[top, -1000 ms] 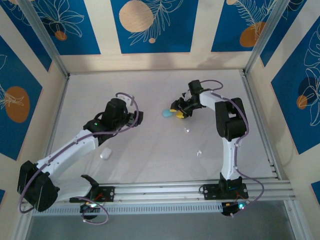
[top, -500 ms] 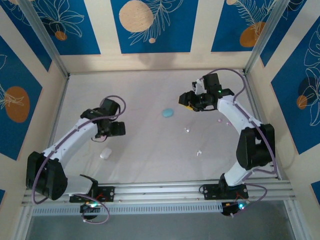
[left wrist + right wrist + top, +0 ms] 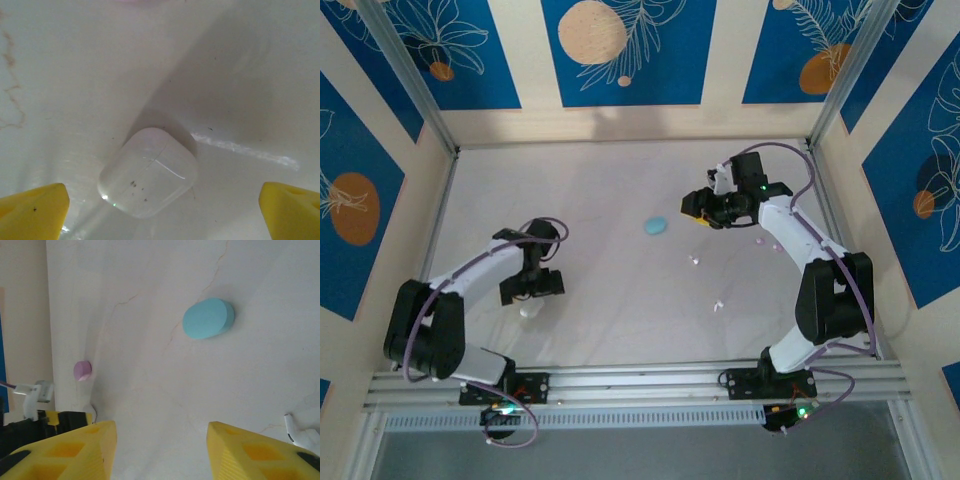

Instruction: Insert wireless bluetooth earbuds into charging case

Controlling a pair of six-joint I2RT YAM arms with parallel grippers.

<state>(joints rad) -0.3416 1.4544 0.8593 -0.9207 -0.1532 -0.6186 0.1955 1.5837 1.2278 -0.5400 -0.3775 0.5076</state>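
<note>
Light-blue case [image 3: 208,318], white case [image 3: 148,179]

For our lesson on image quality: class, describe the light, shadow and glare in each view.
Top view: even light, only faint shadows on the table. Left wrist view: a broad soft shadow crosses the upper right; the white case carries small glints, with a glare streak beside it. Right wrist view: the blue case is crisp and matte, without glare.

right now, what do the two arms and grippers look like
The left arm and right arm are white links with black joints, with thin purple cables looped alongside. The left gripper and right gripper are black with yellow wedge-shaped fingertips.
</note>
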